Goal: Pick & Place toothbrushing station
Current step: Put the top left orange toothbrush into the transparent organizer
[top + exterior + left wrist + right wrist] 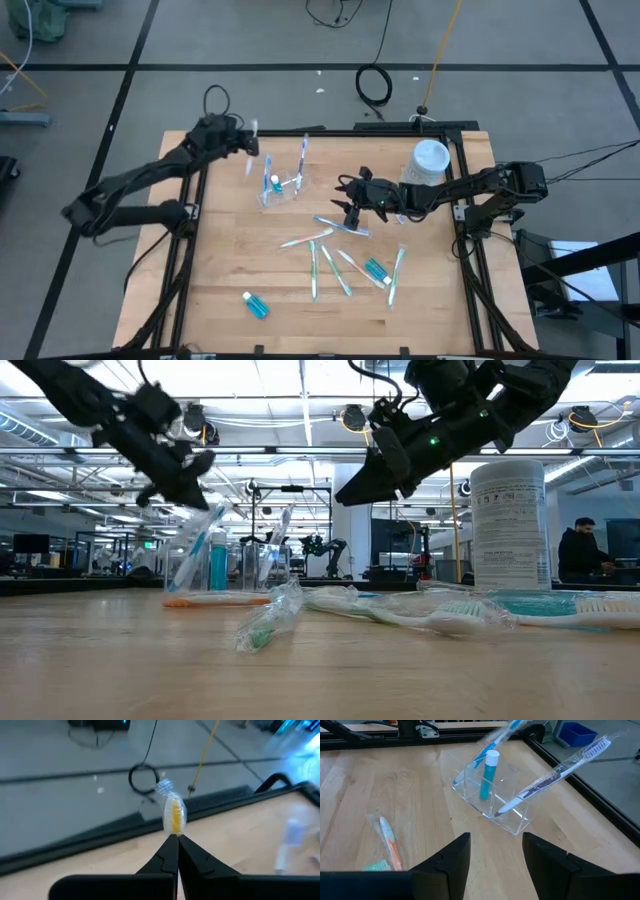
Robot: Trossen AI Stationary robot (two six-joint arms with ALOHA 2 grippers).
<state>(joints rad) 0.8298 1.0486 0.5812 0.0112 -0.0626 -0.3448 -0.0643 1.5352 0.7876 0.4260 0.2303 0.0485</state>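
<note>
1. Your left gripper (248,150) is raised over the table's far left part, the arm stretched in from the left edge. Its jaws are pinched tight on a wrapped toothbrush (173,815) with yellow bristles, whose head sticks out just past the fingertips.
2. Your right gripper (347,197) hangs above the middle of the table, the arm reaching in from the right side past the white container (428,163). Its jaws stand part open with nothing between them.
3. The clear holder (492,795) sits just beyond the right gripper, between the two grippers. It already has a teal tube (488,775) with a white cap upright in it and two wrapped brushes leaning out.
4. More wrapped toothbrushes (330,262) lie scattered on the wood nearer the front, below the right gripper. One tube (376,269) lies among them, and another tube (256,304) lies well apart toward the front left.
</note>
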